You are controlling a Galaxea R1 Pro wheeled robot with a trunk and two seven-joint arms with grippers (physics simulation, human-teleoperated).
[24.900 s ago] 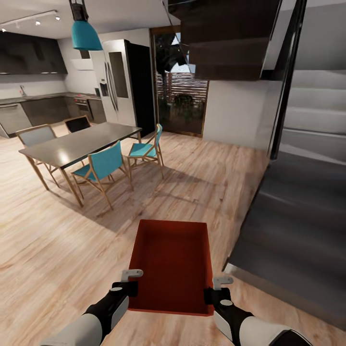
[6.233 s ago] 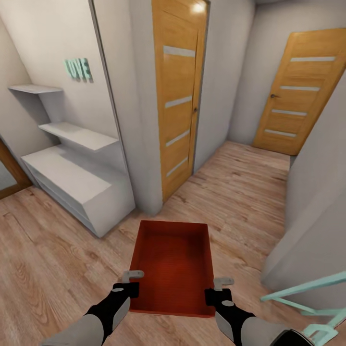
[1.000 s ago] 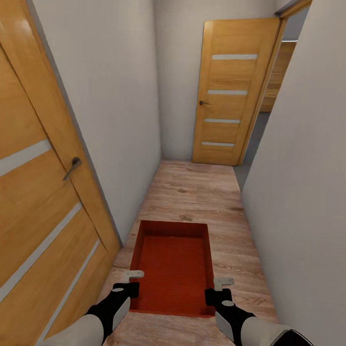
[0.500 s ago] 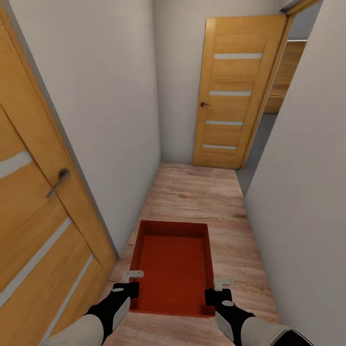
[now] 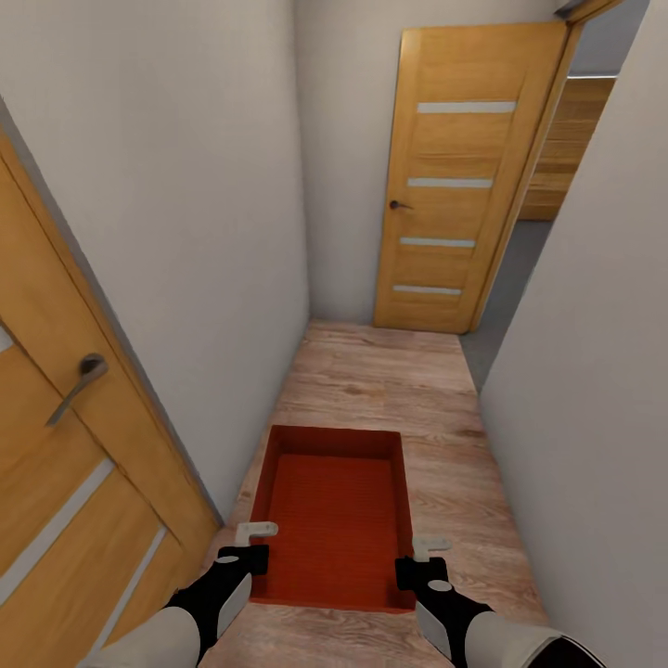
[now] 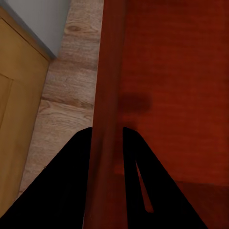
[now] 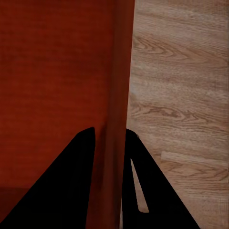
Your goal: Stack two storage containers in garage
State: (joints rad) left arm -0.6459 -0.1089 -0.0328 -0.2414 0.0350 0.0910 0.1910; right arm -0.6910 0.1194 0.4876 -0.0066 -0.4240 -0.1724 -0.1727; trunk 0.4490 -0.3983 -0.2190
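**Two pincers, one red bin carried down a narrow hallway**

Both pincers are clamped on the same storage container, one on each long side wall near its close end. The left pincer has its fingers astride the container's left wall; in the left wrist view the two dark fingers pinch that red wall between them, one outside and one inside the bin. The right pincer does the same on the right wall, and the right wrist view shows its fingers closed on the wall, with the ribbed red bottom on one side and plank floor on the other.

The container is held level above the light wood plank floor, open top up, its inside bare. It sits straight ahead of the robot, between the two black-sleeved arms.

Around it runs a tight corridor of plain pale walls. A wooden door with a metal lever handle stands close on the left. At the far end is another wooden door with pale horizontal strips, and just right of it an opening onto a grey floor.
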